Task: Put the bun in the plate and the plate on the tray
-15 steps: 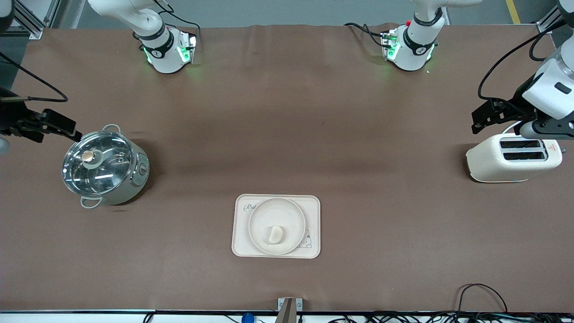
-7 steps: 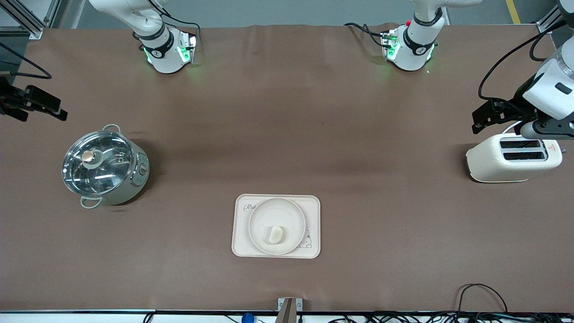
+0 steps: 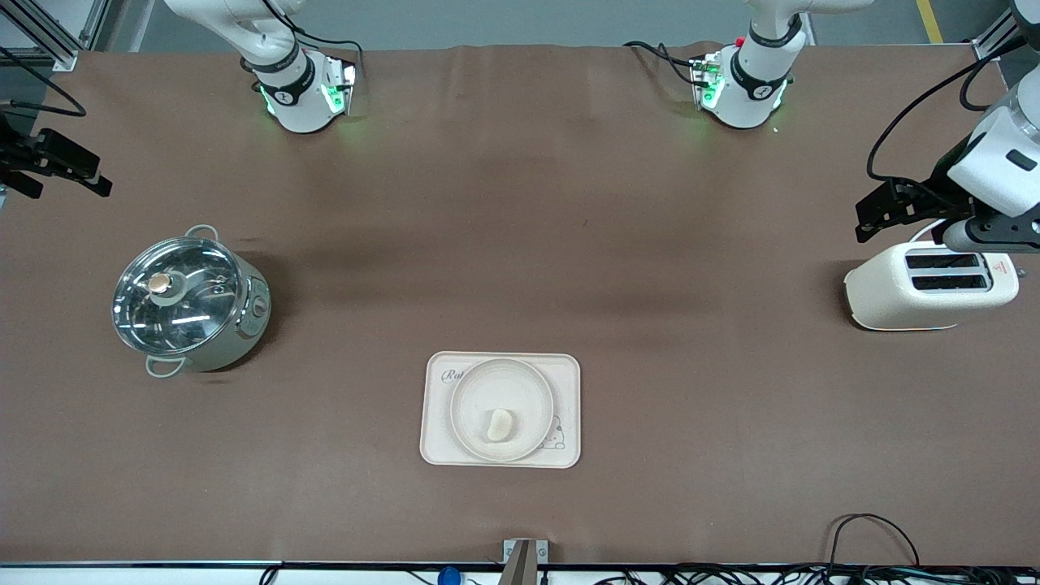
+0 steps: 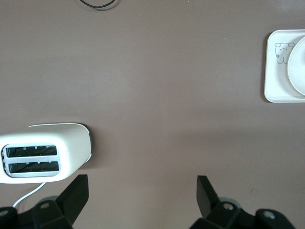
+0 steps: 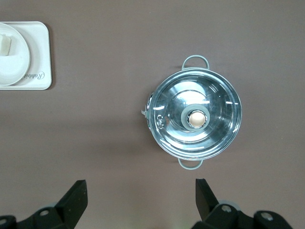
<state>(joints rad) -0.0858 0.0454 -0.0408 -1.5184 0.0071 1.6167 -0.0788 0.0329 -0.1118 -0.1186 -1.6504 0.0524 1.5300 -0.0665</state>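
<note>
The bun [image 3: 500, 424] lies in the round plate [image 3: 487, 382], and the plate sits on the rabbit tray [image 3: 569, 375] near the front camera, mid-table. My right gripper [image 3: 71, 185] is open and empty, up over the table edge at the right arm's end, apart from the pot. In the right wrist view my right gripper [image 5: 141, 193] has the bun [image 5: 4, 45], plate [image 5: 16, 64] and tray [image 5: 40, 71] at the frame's edge. My left gripper [image 3: 873, 218] is open and empty over the table beside the toaster. The left wrist view shows my left gripper [image 4: 143, 191] and a corner of the tray [image 4: 276, 71].
A steel pot with a glass lid [image 3: 188, 302] stands toward the right arm's end and also shows in the right wrist view [image 5: 194, 119]. A cream toaster [image 3: 930, 286] stands toward the left arm's end and shows in the left wrist view [image 4: 45, 152]. Cables lie along the front edge.
My right gripper has drawn away from the pot toward the table's edge and the robots' side. The left arm, bun, plate and tray have not moved.
</note>
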